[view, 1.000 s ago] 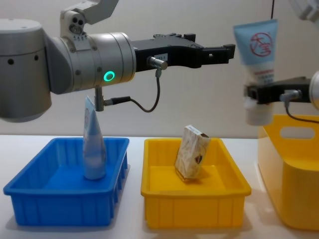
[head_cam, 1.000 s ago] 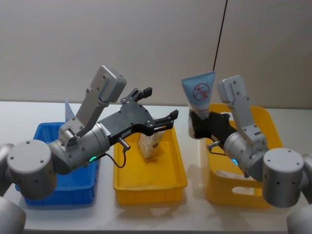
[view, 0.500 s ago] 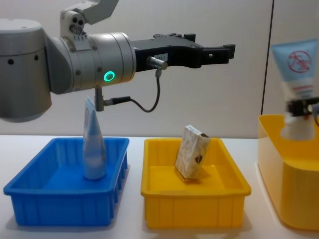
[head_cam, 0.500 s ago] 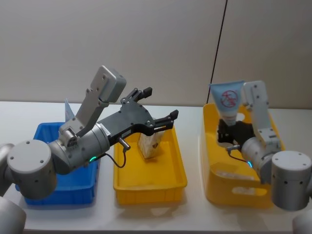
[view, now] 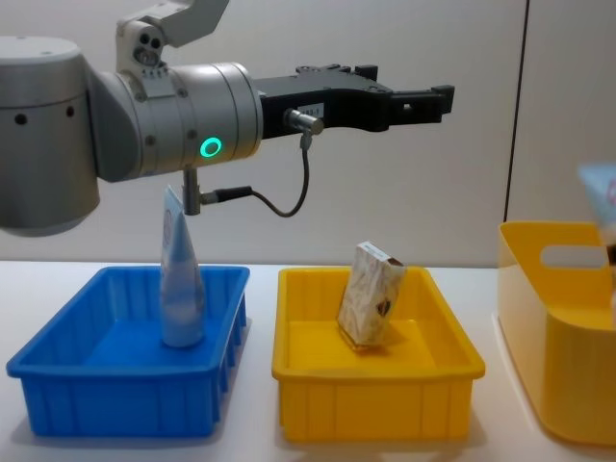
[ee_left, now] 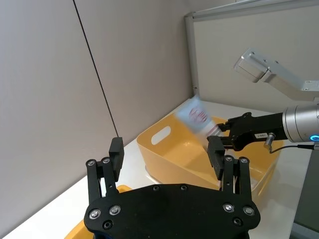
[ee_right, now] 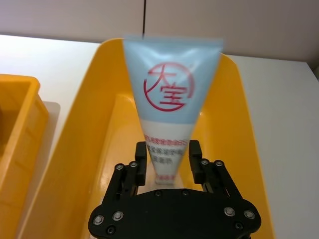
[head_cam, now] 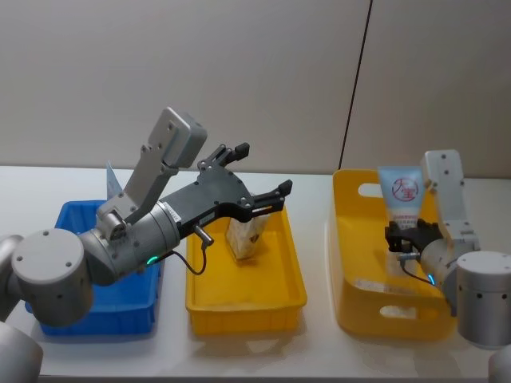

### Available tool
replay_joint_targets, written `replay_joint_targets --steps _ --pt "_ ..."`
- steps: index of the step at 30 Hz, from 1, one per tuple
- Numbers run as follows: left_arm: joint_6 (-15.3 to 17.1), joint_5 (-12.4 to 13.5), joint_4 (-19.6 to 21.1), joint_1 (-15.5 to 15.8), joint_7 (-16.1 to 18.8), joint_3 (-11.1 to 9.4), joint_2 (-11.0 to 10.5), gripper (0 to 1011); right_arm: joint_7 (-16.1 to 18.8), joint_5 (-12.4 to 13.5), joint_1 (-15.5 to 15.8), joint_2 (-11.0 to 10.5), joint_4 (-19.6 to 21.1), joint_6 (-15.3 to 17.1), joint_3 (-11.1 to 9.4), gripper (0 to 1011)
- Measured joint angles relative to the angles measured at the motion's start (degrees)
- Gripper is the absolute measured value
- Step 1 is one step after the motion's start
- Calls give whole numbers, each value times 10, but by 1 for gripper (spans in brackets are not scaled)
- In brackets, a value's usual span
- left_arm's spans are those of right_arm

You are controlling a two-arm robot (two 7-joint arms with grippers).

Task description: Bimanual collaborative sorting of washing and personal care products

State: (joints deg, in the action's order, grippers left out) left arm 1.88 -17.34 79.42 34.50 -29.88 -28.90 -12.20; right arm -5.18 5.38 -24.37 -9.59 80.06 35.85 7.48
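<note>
A pale blue squeeze tube with a red round logo (ee_right: 171,114) stands crimped end up inside the deep yellow plastic bin with handle cut-outs (head_cam: 351,263), its cap end between the opening fingers of the right gripper (ee_right: 167,162). A second pale blue tube (view: 180,279) stands in the blue plastic tray (view: 67,395), and a small beige patterned cardboard box (view: 371,306) leans in the shallow yellow plastic tray (view: 375,409) beside it. The left gripper (head_cam: 263,177) hangs above that yellow tray with its fingers spread wide, holding nothing.

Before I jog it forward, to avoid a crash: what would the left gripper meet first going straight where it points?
Probably the tube being released by the right gripper over the yellow bin; depth is unclear.
</note>
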Motion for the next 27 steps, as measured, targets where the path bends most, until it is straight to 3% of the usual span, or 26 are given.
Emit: replay_joint_targets --steps 5,9,16,19,27 --pt "0 0 0 0 0 0 0 1001 -2 -2 0 0 -2 11 -3 577" --pt "0 0 0 0 0 0 0 1001 0 -3 1 -1 -2 16 -4 747" --pt "0 0 0 0 0 0 0 1001 11 -4 7 -5 9 13 -4 945" --pt "0 0 0 0 0 0 0 1001 16 -4 10 -7 14 8 -4 1004" --pt "0 0 0 0 0 0 0 1001 27 -4 19 -13 29 -3 -5 1004"
